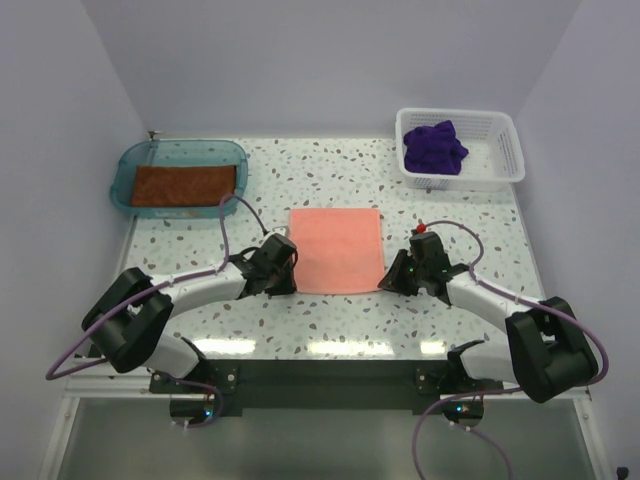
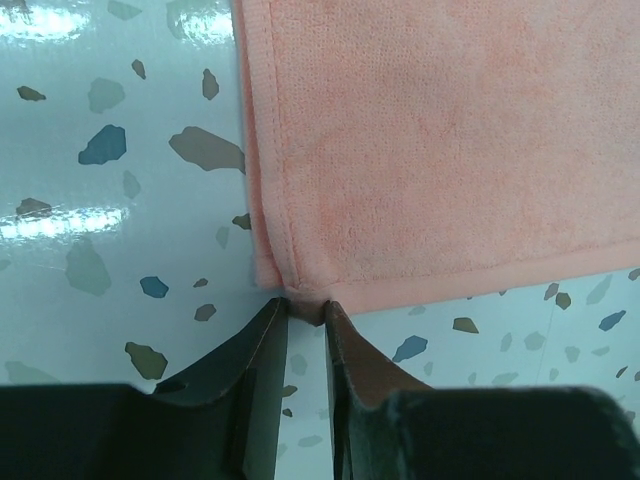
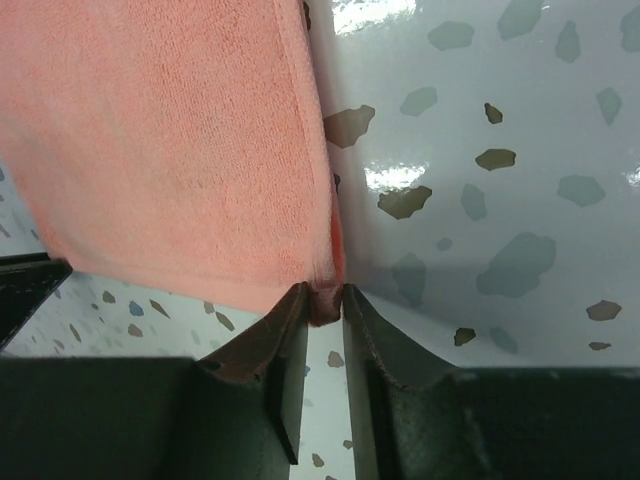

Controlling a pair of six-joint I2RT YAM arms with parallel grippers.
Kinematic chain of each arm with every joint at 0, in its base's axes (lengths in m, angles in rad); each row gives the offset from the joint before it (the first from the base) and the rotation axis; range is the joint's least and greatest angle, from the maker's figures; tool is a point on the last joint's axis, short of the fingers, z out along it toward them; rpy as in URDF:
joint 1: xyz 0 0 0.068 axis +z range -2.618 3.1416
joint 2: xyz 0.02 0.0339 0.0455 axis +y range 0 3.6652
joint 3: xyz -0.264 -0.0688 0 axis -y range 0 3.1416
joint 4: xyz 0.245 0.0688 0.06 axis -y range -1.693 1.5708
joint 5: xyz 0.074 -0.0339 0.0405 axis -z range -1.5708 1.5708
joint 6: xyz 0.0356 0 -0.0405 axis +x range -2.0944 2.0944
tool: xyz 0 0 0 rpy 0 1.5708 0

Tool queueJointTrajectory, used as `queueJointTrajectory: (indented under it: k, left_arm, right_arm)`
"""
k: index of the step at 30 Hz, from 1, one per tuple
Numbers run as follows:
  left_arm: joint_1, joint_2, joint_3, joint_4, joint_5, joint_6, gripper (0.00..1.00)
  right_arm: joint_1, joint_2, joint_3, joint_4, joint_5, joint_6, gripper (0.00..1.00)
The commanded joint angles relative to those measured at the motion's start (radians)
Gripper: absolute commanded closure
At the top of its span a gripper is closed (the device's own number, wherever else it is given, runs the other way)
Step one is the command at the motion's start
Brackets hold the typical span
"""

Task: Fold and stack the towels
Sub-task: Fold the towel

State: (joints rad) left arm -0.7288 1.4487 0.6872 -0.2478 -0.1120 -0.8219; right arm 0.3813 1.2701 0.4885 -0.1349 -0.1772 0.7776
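Note:
The salmon pink towel (image 1: 337,250) lies spread flat in the middle of the table. My left gripper (image 1: 291,283) is shut on its near left corner; the left wrist view shows the towel (image 2: 440,150) with that corner pinched between the tips of the gripper (image 2: 305,312). My right gripper (image 1: 385,284) is shut on the near right corner; the right wrist view shows the towel (image 3: 170,150) with that corner pinched in the gripper (image 3: 324,305). The rust brown towel (image 1: 184,185) lies flat in the teal tray. The deep purple towel (image 1: 435,147) sits crumpled in the white basket.
The teal translucent tray (image 1: 125,170) stands at the back left. The white mesh basket (image 1: 505,150) stands at the back right. Speckled tabletop surrounds the pink towel. White walls close the table on three sides.

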Motion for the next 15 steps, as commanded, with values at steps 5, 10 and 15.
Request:
queueJointTrajectory:
  k: [5, 10, 15]
  left_arm:
    - [0.002, -0.022, -0.003, 0.038, 0.002, -0.02, 0.74]
    - [0.002, -0.027, -0.003, 0.038, 0.002, -0.026, 0.74]
    - [0.002, -0.028, -0.003, 0.036, 0.0, -0.039, 0.75]
  right_arm:
    - [0.007, -0.031, 0.03, -0.003, -0.019, 0.005, 0.89]
    - [0.007, -0.046, 0.048, -0.026, -0.022, -0.005, 0.98]
    - [0.008, -0.046, 0.058, -0.029, -0.033, -0.005, 1.0]
